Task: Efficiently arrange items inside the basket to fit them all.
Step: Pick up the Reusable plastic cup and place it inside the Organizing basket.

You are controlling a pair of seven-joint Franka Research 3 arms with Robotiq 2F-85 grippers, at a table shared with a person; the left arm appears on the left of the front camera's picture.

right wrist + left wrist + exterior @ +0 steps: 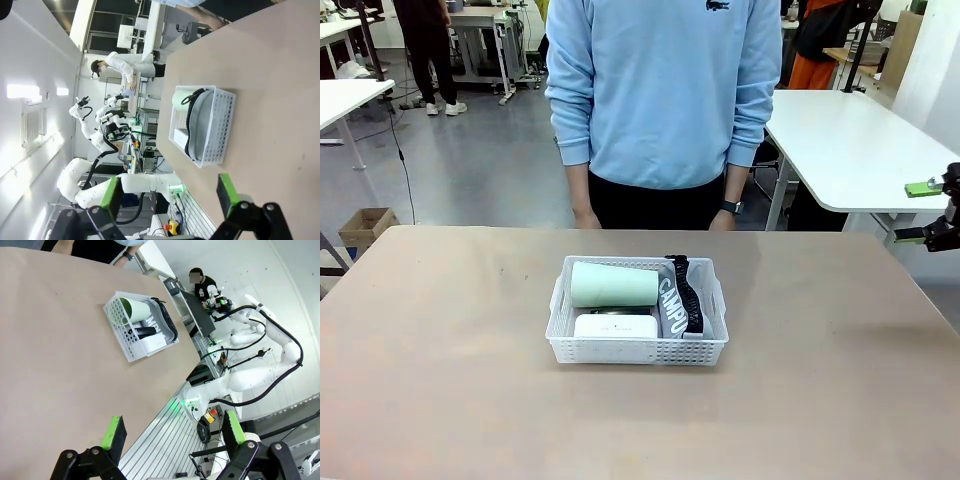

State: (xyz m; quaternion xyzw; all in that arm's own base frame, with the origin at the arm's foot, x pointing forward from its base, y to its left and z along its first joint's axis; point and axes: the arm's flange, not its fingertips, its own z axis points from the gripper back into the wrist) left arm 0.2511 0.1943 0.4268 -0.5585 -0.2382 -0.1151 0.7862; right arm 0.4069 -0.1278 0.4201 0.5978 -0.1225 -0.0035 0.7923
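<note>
Table [440,380], broad and tan, holds the white lattice basket [638,348] at its middle, its long axis running left to right across the robot's front, with a person in a pale blue sweatshirt [660,90] standing just beyond the far edge. Inside the basket the pale green cup [614,284] lies on its side toward the back left, the white box device [616,326] sits in front of it, the black stapler [143,332] is wedged between them, and the grey "CAMPUS" pouch [673,306] with its black strap stands along the right end. Both grippers hang empty with fingers spread wide, the right gripper [932,212] at the table's right edge and the left gripper [172,432] off the near left side, each well apart from the basket, so neither looks clearly nearer.
</note>
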